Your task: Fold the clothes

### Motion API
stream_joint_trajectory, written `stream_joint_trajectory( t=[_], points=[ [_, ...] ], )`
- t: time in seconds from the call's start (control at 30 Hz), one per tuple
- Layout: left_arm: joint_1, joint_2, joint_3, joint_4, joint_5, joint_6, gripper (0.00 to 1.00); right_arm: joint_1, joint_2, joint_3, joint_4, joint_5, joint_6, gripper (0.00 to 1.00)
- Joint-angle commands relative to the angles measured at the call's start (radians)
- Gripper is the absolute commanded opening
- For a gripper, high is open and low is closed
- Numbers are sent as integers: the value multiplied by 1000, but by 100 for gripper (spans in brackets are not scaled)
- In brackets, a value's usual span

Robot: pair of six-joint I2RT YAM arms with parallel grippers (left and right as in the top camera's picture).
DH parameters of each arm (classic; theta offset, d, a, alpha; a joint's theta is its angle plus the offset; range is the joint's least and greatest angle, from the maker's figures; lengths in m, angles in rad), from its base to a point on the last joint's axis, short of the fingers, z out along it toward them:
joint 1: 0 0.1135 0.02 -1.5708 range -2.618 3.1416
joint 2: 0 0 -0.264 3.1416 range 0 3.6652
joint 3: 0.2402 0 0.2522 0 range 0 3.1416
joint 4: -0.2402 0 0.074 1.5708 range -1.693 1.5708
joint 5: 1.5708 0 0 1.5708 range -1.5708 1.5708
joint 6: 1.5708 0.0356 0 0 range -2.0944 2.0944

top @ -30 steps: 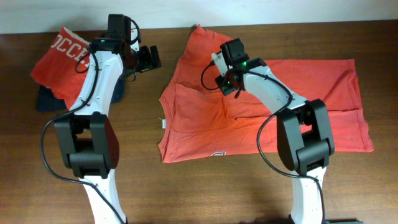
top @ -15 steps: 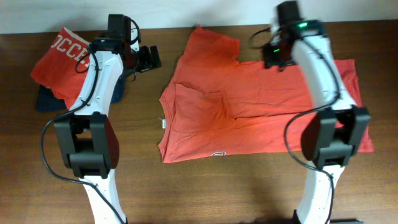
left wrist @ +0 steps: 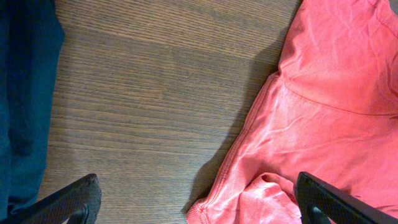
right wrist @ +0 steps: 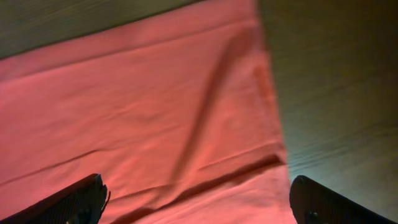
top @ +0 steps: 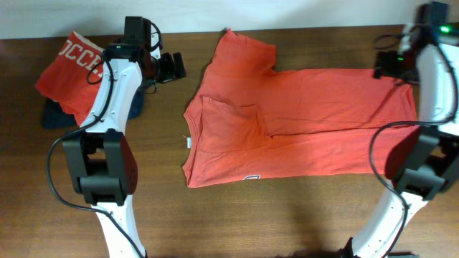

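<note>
bench: dark wood (top: 287, 222), carries everything in view.
T-shirt: coral-red (top: 323, 107), spread flat mid-bench, well apart from the stack. Collar toward the left arm's side, hem toward the right arm's side.
T-shirt layers: a flap lies turned over the chest just beside the collar. A layer edge runs lengthwise from it toward the hem. Reads as the near side turned in once.
far sleeve: (top: 247, 50) flat and sticking out, not tucked.
folded coral garment: (top: 68, 68) far-left corner, white block lettering showing. It lies on top of the navy one.
navy garment: (top: 54, 115) folded, under the coral one, its near edge poking out. Also at the left edge of the left wrist view (left wrist: 25, 93).
left fingers: (top: 176, 68) spread wide, nothing between them. They hang over bare bench between the stack and the T-shirt's far shoulder, whose edge shows at the right of the wrist view.
right fingers: (top: 387, 66) spread wide, holding nothing. They hang over the far hem corner; the wrist view shows the hem edge with bare wood beside it. They do not touch the cloth.
progress: roughly a third on this shirt, my estimate. The stack looks finished.
done: first lengthwise turn-in, near side.
left: far side and sleeve in, then folds end to end, then onto the stack, I'd guess.
count: arms 2, coral garments 2 (one folded, one spread), navy garments 1, so 3 garments total.
</note>
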Motion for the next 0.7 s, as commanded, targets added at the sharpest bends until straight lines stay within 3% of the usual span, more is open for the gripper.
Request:
stream_joint_trajectory(
  t=[0.0,0.23,0.67],
  points=[
    [3,3,15,0,11,-10,99,-78,-9,14,20,-56,6,99],
    [3,3,15,0,11,-10,99,-158,14,13,51,-60,6,99],
    [2,3,15,89,24,-14,99,-164,14,13,49,-62,5,99]
  ],
)
